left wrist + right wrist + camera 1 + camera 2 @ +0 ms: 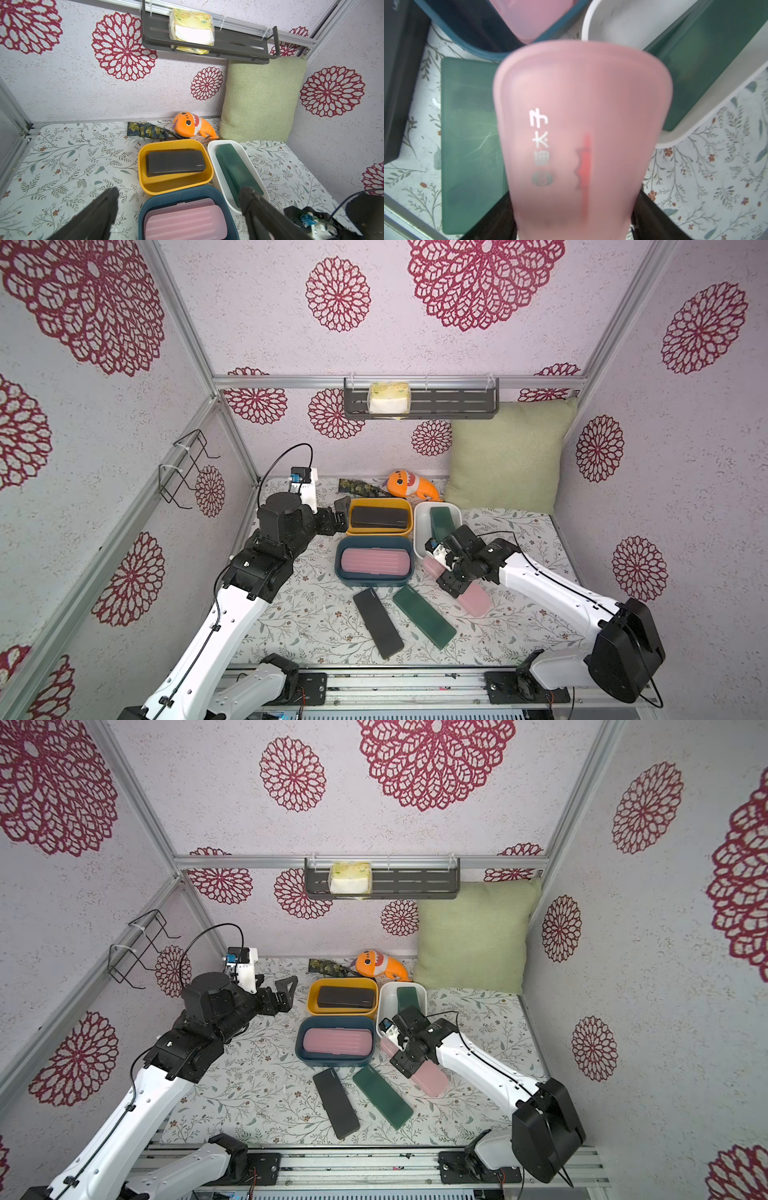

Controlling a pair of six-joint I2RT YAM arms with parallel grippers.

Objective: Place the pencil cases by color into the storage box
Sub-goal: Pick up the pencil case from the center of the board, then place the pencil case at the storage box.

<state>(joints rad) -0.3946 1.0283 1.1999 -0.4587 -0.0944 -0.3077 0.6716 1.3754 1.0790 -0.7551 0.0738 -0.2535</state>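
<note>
Your right end effector (451,578) grips a pale pink pencil case (581,99), translucent, round-cornered, printed with white characters. Your left end effector (340,514) stands spread wide, empty.

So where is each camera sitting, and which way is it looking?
Top views, both: high up at the robot's end, looking down and forward at the table; left arm, right arm, open left pincer and right pincer show.
Left wrist: on the left arm, facing the back wall across the yellow tub; its own fingers show.
Right wrist: on the right arm, close over the pink case that its pincer grips; dark fingers show.
Shared: both wrist views show the blue tub and white tub.
</note>
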